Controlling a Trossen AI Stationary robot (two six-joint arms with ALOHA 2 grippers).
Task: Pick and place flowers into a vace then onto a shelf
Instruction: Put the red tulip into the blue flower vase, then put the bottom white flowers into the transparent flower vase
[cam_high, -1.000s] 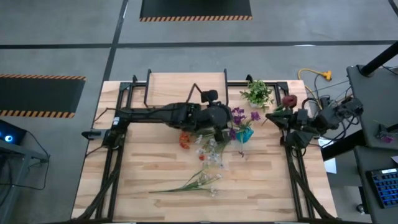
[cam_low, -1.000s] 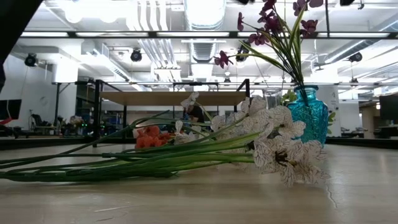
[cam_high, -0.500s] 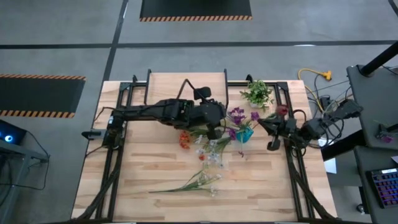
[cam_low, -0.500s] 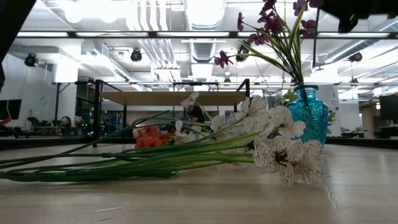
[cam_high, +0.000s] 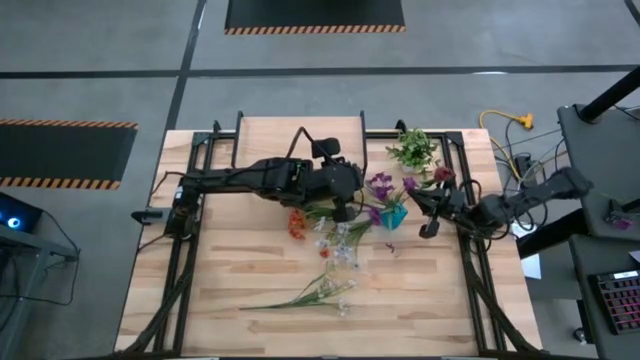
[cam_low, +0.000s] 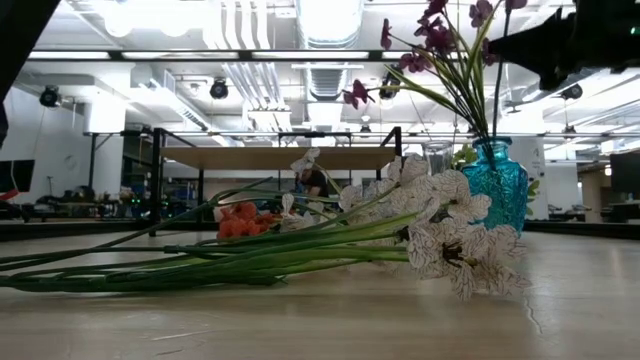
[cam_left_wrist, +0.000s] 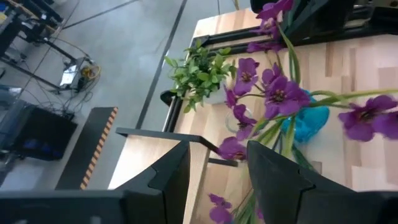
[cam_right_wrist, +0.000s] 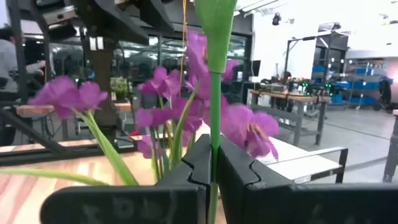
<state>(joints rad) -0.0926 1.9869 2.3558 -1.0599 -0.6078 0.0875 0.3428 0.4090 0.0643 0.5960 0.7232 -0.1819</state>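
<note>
The teal glass vase stands on the table with purple flowers in it. My right gripper is just right of the vase, up high, shut on the dark red flower. My left gripper hovers open just left of the vase, touching nothing. Orange flowers and white flowers lie flat on the table. The shelf stands at the far edge. My right gripper pinches the dark red flower's green stem between its two shut fingers, which lie across the stem and come level from the table's right. The flower is lifted clear and roughly upright, its thin stem hanging down toward the vase mouth.
A small leafy potted plant sits on the table beyond the vase. More white flowers lie near the vase's left. Black frame rails run along both table sides. The near right part of the tabletop is bare wood.
My right gripper has moved toward the table's left, to the vase, carrying the dark red flower upright; its stem now hangs close over the vase mouth. My left gripper has drawn back a little from the vase, toward the far left.
</note>
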